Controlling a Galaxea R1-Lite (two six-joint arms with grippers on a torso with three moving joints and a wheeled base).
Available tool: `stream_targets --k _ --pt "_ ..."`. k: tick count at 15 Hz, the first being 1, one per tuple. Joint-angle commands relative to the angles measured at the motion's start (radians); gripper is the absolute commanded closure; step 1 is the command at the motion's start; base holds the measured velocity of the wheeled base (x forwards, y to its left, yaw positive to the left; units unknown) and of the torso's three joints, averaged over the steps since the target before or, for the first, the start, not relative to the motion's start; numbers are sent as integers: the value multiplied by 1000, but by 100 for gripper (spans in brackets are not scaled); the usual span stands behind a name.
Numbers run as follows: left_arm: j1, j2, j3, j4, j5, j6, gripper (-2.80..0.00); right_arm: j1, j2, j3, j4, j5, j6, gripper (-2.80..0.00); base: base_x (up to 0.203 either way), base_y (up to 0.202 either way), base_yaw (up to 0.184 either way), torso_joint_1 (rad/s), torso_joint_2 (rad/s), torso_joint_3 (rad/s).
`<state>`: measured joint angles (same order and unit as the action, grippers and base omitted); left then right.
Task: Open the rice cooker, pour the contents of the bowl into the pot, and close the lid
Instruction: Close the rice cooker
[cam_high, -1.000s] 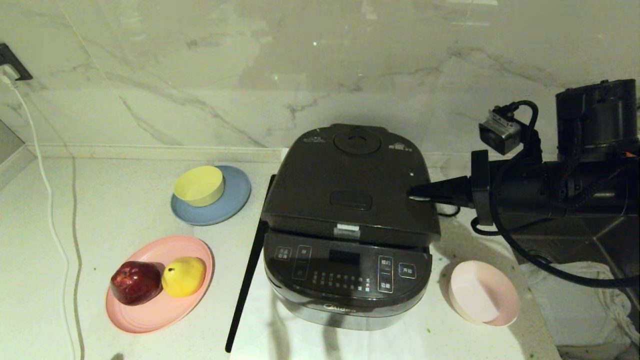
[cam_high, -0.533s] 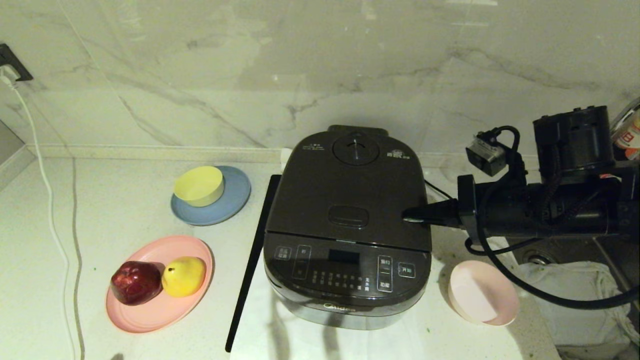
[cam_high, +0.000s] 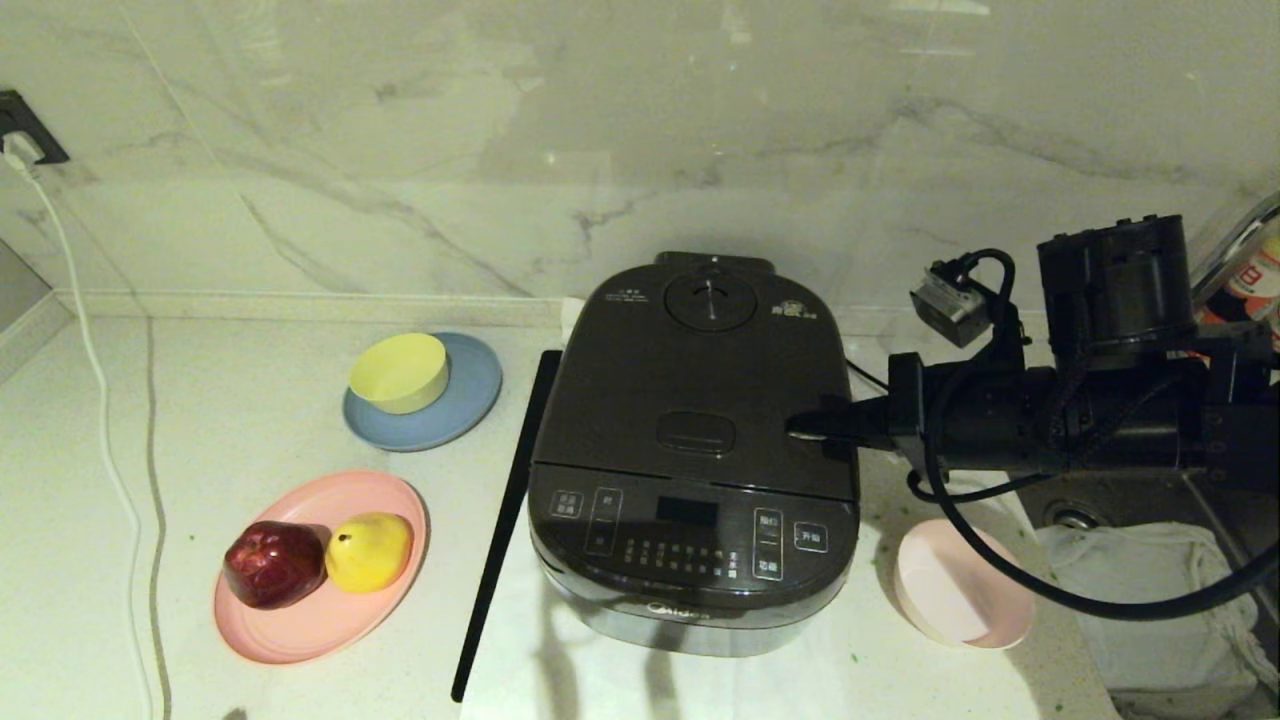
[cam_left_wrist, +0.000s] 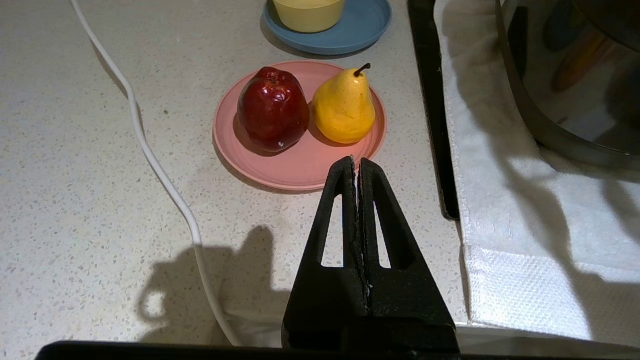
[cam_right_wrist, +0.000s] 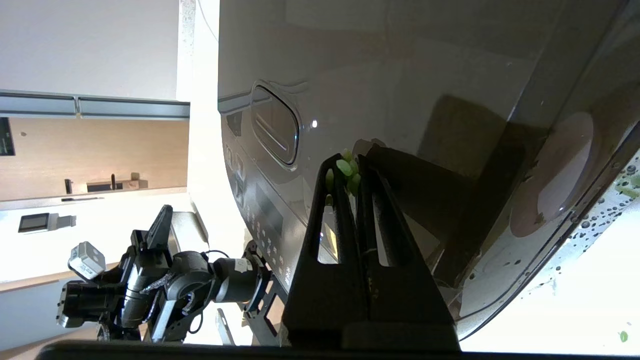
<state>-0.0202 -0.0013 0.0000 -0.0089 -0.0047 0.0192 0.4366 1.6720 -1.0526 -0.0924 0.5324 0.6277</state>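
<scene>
The dark grey rice cooker (cam_high: 690, 560) stands mid-counter with its lid (cam_high: 640, 400) down flat, so the pot is hidden. My right gripper (cam_high: 795, 428) reaches in level from the right. It is shut, and its tips press on the lid just right of the oval latch button (cam_high: 697, 433). A few green bits of the contents (cam_right_wrist: 344, 167) cling to the fingertips. The pale pink bowl (cam_high: 955, 600) sits at the cooker's front right and looks empty. My left gripper (cam_left_wrist: 356, 162) hangs shut and empty over the counter near a pink plate (cam_left_wrist: 300, 167).
The pink plate holds a red apple (cam_left_wrist: 272, 107) and a yellow pear (cam_left_wrist: 344, 105). A yellow bowl (cam_high: 398, 372) sits on a blue plate (cam_high: 470, 400). A white cable (cam_high: 100, 420) runs down the far left. A sink (cam_high: 1075, 515) lies right of the bowl.
The lid, ajar a second ago, has dropped flat onto the cooker. My right gripper came down with it and slid a little leftward across the lid.
</scene>
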Motion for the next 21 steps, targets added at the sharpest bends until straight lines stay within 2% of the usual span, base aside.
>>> stream_targets --k 1,9,14,21 --pt "-1 0 9 0 0 1 0 1 24 0 12 -3 2 0 0 0 0 0 0 0" --pt "-1 0 9 0 0 1 0 4 -70 -42 17 -21 6 0 0 0 0 0 0 0" --pt "0 0 9 0 0 1 0 78 -61 -51 14 -23 9 0 0 0 0 0 0 0" --pt "0 0 9 0 0 1 0 117 -119 -60 0 -22 -2 0 0 0 0 0 0 0"
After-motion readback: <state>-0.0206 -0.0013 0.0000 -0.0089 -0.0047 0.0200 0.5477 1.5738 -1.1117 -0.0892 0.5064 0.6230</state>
